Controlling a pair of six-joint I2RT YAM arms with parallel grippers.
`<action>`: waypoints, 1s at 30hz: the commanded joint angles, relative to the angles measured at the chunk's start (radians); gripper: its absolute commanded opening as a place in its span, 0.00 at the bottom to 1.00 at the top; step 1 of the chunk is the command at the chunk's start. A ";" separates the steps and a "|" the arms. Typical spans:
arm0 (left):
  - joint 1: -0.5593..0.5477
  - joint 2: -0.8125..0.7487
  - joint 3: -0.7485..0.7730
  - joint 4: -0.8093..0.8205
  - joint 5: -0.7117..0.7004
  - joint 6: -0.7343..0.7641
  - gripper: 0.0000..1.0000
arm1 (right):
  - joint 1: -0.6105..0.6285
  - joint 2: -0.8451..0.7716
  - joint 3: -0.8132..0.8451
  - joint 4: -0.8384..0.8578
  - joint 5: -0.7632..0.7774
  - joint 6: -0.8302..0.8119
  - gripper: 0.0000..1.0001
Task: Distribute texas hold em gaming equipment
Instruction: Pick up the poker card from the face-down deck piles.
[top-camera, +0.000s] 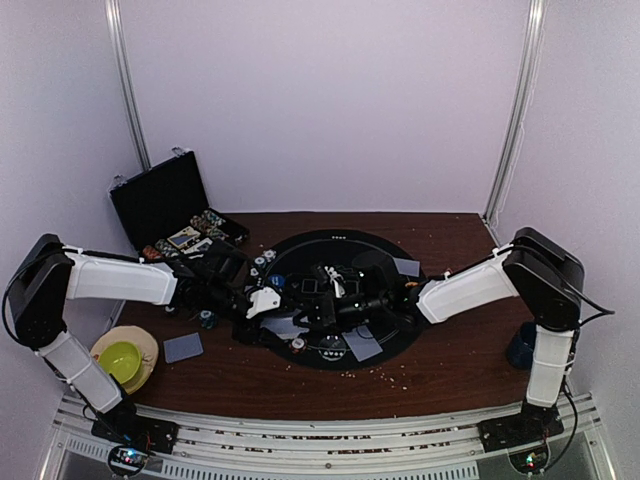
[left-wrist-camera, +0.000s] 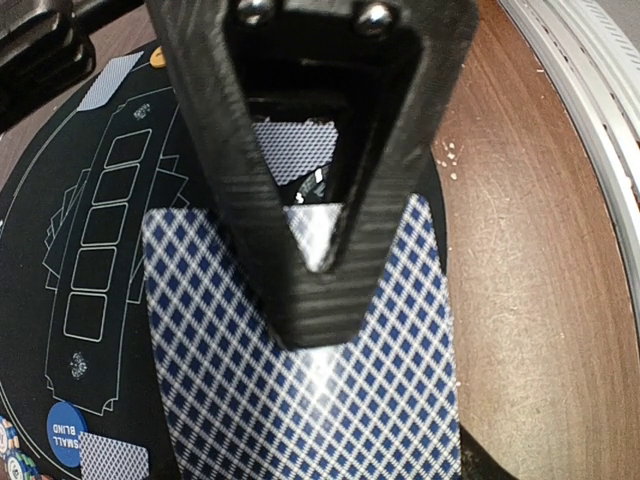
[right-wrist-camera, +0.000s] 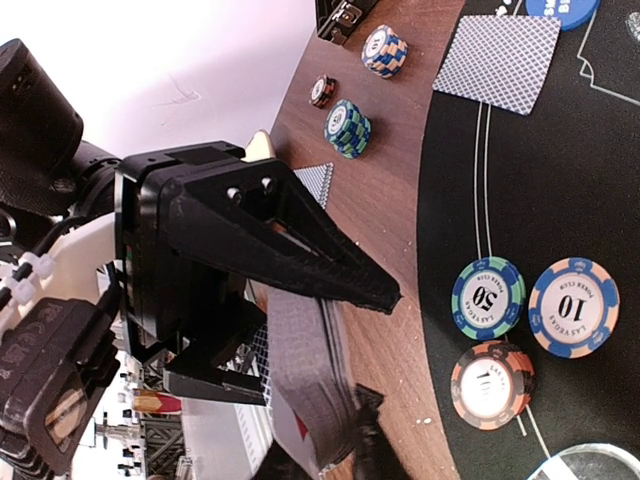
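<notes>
**Deck clamped over the mat's left side**

From above: the black case (top-camera: 160, 200) stands open at far left, with poker chips (top-camera: 208, 222) and playing cards (top-camera: 183, 238) in its tray. A green bowl (top-camera: 120, 358) sits near left. A dark blue mug (top-camera: 520, 345) sits near right, its inside hidden. The left gripper (top-camera: 258, 298) and right gripper (top-camera: 338, 288) are close together over the round mat (top-camera: 300, 252).

Left wrist: the left gripper pinches a deck of cards (left-wrist-camera: 300, 420).

Right wrist: three striped chips (right-wrist-camera: 488, 297) lie on the mat. Whether the right gripper's fingers are spread or closed cannot be told.
</notes>
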 joint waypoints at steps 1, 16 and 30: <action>0.011 0.014 0.010 0.001 -0.017 0.004 0.52 | -0.004 -0.049 -0.012 0.018 -0.013 -0.016 0.25; 0.011 0.018 0.012 0.001 -0.018 0.005 0.52 | -0.004 -0.050 -0.013 -0.004 -0.001 -0.030 0.07; 0.011 0.023 0.014 0.001 -0.025 0.003 0.52 | -0.008 -0.119 -0.042 -0.074 0.027 -0.068 0.00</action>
